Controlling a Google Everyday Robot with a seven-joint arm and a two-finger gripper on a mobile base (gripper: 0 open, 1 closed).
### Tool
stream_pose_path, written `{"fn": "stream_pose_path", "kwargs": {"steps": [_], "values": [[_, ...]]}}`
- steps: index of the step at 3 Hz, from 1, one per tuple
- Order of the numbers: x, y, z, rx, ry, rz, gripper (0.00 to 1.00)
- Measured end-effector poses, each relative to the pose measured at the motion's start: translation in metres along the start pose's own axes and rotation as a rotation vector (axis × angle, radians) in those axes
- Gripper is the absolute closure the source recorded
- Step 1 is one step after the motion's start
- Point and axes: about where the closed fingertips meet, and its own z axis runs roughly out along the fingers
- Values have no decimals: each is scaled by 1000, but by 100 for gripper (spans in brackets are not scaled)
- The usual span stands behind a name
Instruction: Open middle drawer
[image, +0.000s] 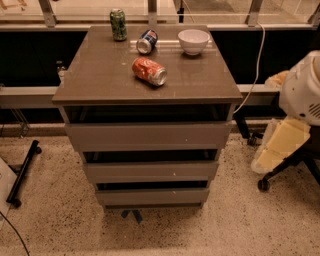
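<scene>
— Speckled floor (50, 220) lies under a grey-brown cabinet (100, 80) backed by dark window panels. Where is the middle drawer?

— The middle drawer (151, 171) is the second of the cabinet's three fronts, below the taller top one. Its long axis runs left to right and its flat face points toward the camera, with a dark gap above it.

— And the gripper?

— The gripper (280, 147) hangs right of the cabinet above the height of its top, apart from it. It is fully open and holds nothing.

— On the cabinet top?

— A green can (118, 24) stands upright, a blue can (146, 42) and a red can (149, 71) lie on their sides, and there is a white bowl (193, 41).
</scene>
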Motion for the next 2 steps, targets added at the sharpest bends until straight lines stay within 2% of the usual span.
{"fn": "stream_pose_path", "kwargs": {"steps": [1,2], "values": [[5,11,21,-1,-44,50,0],[6,13,25,1,-52,59,0]]}}
